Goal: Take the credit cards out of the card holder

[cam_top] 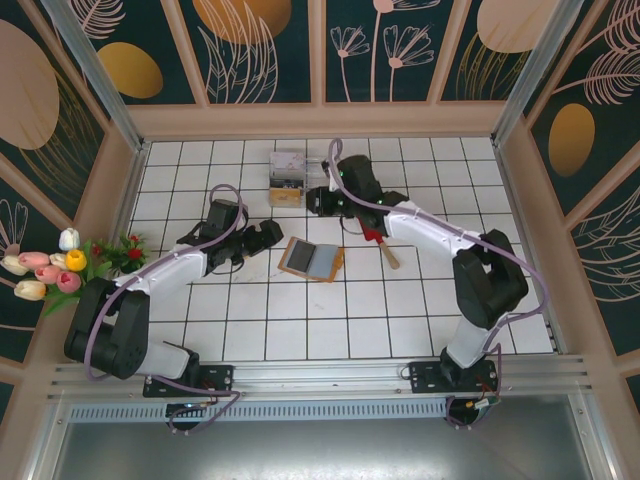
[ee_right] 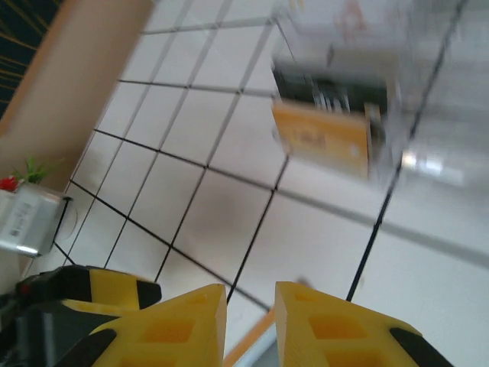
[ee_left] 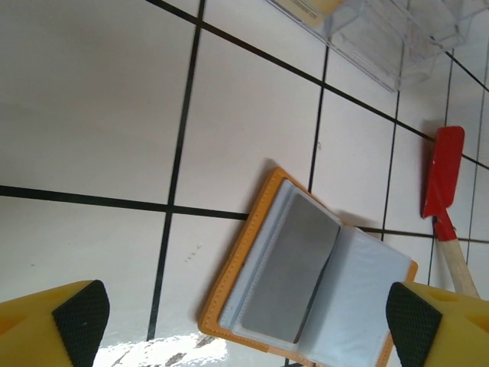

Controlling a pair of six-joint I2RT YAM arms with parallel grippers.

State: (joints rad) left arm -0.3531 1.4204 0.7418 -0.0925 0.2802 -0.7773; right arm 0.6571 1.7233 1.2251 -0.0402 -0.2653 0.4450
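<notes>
Tan card holder [cam_top: 312, 259] lies open | grey card [ee_left: 289, 275] inside, removal pending | left tool [cam_top: 268, 236] at its 9 o'clock, wide, empty | right tool [ee_right: 250, 306] at 12 o'clock, nearly closed, hold unclear

The flat, book-like tan-orange card holder [ee_left: 359, 294] has a leather-like cover with a stitched edge. Its pale grey-blue inner sleeves look smooth and faintly sheeny. The white square floor tiles [ee_left: 92, 115] are glossy (glare pools on one in the left wrist view). The clear rectangular box [ee_left: 397, 38] is transparent hard plastic. The red-bladed spatula [ee_left: 443, 172] is smooth, on a bare pale wooden handle.
</notes>
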